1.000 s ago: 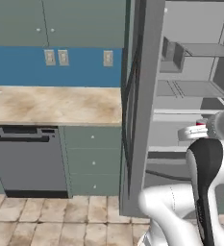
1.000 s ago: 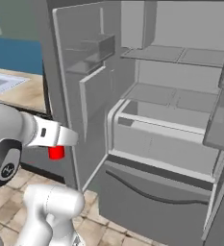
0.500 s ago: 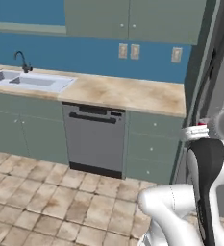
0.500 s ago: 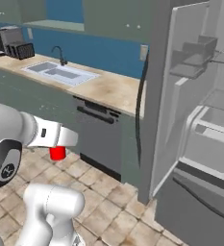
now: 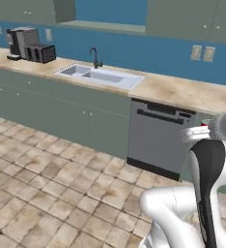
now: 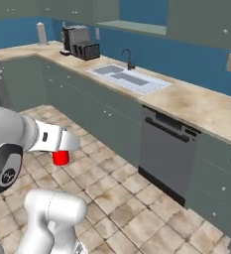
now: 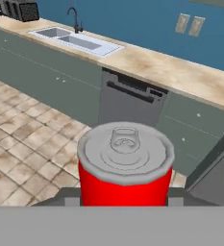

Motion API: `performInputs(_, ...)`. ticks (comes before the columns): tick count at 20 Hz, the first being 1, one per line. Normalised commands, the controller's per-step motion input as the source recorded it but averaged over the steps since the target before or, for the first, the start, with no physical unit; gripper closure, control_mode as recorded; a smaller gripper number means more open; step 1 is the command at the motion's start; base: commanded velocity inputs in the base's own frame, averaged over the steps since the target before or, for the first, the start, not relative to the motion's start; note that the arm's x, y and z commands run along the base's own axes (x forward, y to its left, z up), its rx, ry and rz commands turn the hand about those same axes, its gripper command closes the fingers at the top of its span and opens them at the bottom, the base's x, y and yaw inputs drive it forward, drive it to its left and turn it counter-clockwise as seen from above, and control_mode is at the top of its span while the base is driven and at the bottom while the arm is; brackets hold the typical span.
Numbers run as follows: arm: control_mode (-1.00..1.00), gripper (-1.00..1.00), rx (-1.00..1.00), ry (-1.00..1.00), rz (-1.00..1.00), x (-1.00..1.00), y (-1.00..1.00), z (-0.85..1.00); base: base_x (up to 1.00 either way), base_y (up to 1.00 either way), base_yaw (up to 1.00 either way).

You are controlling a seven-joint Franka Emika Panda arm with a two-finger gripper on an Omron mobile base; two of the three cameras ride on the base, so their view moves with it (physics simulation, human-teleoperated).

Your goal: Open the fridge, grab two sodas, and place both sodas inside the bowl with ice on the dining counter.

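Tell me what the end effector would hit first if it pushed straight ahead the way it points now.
Probably the grey dishwasher front under the beige counter, though depth is unclear; the end effector holds a bright red soda can.

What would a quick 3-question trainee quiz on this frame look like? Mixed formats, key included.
1. True or false: the gripper is shut on a red soda can.
2. Multiple choice: What sits under the wall countertop just right of the sink? A) an oven B) a dishwasher C) an open drawer
3. Fill in: in the hand view, the can's top is grey and carries a ____.

Key
1. True. The right base view shows the can hanging from the gripper above the tiled floor.
2. B, the grey dishwasher.
3. Pull tab.
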Motion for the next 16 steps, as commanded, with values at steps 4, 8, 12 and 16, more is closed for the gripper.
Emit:
performInputs(4,1.0,1.0,0.0,0.0,0.0,0.0,0.0,0.0,0.0,0.94,0.42)
performInputs(8,1.0,1.0,0.0,0.0,0.0,0.0,0.0,0.0,0.01,0.8,0.47)
performInputs(12,1.0,1.0,0.0,0.0,0.0,0.0,0.0,0.0,0.08,0.6,0.51)
performInputs(16,1.0,1.0,0.0,0.0,0.0,0.0,0.0,0.0,0.14,0.49,0.52)
